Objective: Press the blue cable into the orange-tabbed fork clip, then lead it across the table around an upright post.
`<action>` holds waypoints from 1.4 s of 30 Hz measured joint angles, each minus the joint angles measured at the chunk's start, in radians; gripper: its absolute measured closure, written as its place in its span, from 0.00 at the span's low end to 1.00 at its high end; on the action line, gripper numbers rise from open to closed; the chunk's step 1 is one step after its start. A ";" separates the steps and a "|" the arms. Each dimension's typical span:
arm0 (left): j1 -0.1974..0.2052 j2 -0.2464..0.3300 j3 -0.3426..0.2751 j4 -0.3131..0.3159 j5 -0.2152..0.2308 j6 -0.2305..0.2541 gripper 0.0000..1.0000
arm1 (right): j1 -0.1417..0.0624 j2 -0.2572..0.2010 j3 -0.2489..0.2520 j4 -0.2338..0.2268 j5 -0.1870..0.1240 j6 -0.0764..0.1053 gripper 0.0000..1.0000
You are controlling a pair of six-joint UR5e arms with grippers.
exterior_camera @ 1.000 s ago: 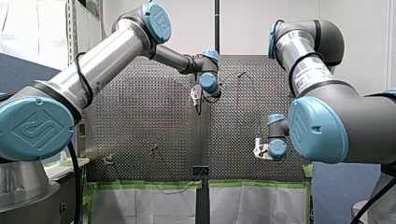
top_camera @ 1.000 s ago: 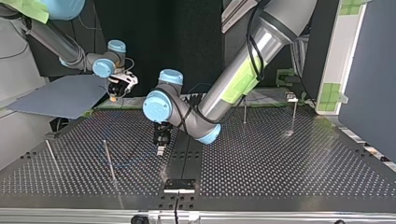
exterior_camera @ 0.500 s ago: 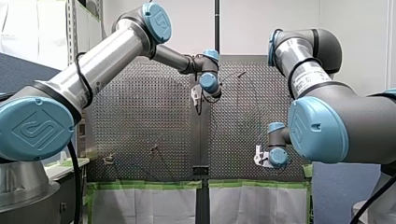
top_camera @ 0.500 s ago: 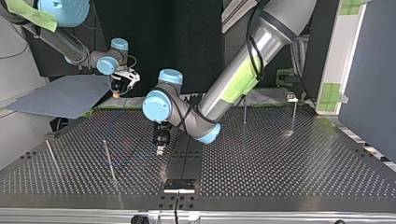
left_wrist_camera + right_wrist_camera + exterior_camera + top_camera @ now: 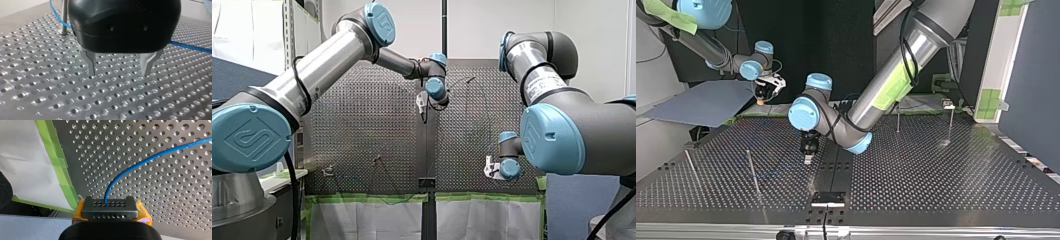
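Blue cable [image 5: 135, 165] sits pinched in my right gripper [image 5: 110, 212], left gripper [image 5: 119, 73] wide open, empty. Loose slack might snag that post [image 5: 64, 17].

In the right wrist view the end of the blue cable [image 5: 140, 162] is hidden behind a dark perforated block [image 5: 110, 208]. In the left wrist view the housing of the left gripper [image 5: 120, 72] covers part of the cable, and the picture's edge cuts off the upright post [image 5: 64, 17].
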 joint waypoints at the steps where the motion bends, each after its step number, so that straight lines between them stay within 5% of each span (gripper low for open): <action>1: 0.000 0.000 0.000 -0.004 0.000 0.000 0.13 | 0.000 0.000 0.000 0.000 0.000 0.000 1.00; 8: -0.002 0.000 0.000 -0.020 0.026 0.003 0.13 | 0.000 0.000 0.000 0.000 0.000 -0.002 1.00; 30: -0.058 0.017 0.000 -0.077 0.240 0.010 0.13 | 0.000 0.000 0.000 -0.001 0.000 -0.003 1.00; 42: -0.082 0.035 0.000 -0.114 0.207 0.019 0.13 | 0.000 0.000 0.000 0.000 -0.001 -0.004 1.00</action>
